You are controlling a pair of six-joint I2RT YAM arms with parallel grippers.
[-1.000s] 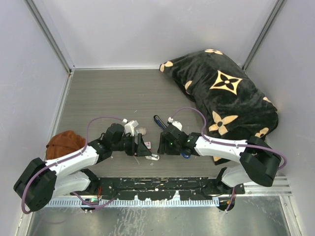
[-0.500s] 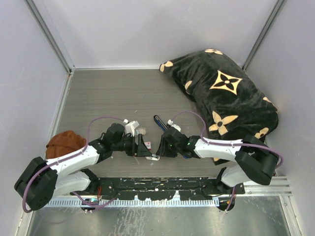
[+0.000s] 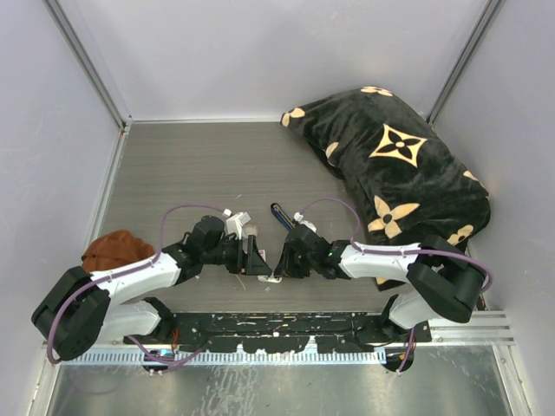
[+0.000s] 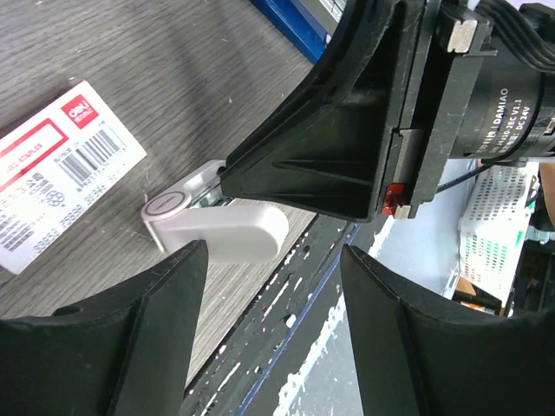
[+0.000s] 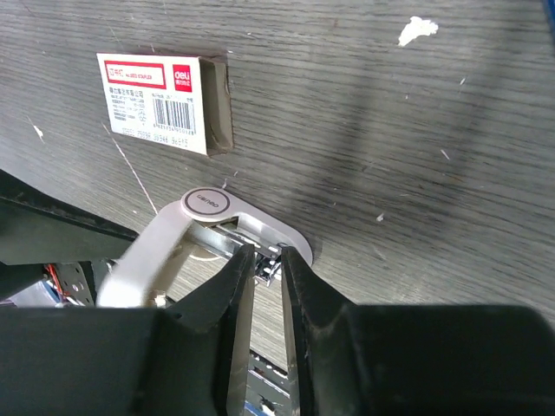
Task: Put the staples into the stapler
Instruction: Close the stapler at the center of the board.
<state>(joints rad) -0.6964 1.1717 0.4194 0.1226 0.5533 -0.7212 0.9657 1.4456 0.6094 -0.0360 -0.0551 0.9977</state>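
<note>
**Top external view.** Both arms reach in over the grey wood-grain desk (image 3: 199, 165), and their grippers meet near its front middle. The left gripper (image 3: 253, 256) and the right gripper (image 3: 279, 263) face each other. The small white oblong stapler (image 3: 272, 278) lies just in front of them. A tool (image 3: 277, 214), blue and black, lies on the desk just behind the right gripper, apart from both sets of fingers. A black blanket with beige flowers (image 3: 399, 165) fills the far right corner. A brown cloth (image 3: 113, 250) sits at the left edge.

**Left wrist view.** The left gripper (image 4: 270, 260) has its fingers (image 4: 147, 338) spread wide with nothing between them. Past them the white oblong stapler (image 4: 221, 234) rests on the desk near its front edge. A red-and-white box (image 4: 61, 173) lies to the left. The black body of the right gripper (image 4: 364, 130) hangs over the white stapler. A blue strip at the top edge (image 4: 290, 17) looks like part of the blue and black tool.

**Right wrist view.** The right gripper (image 5: 267, 251) has its fingers (image 5: 234, 295) drawn close, leaving only a narrow slit. The tips are down at the open end of the white oblong stapler (image 5: 204, 204). A small silvery bit, seemingly the staples (image 5: 270, 267), shows in that slit. It cannot be told whether the fingers actually pinch it. The box (image 5: 160, 102) lies flat further back on the desk.
</note>
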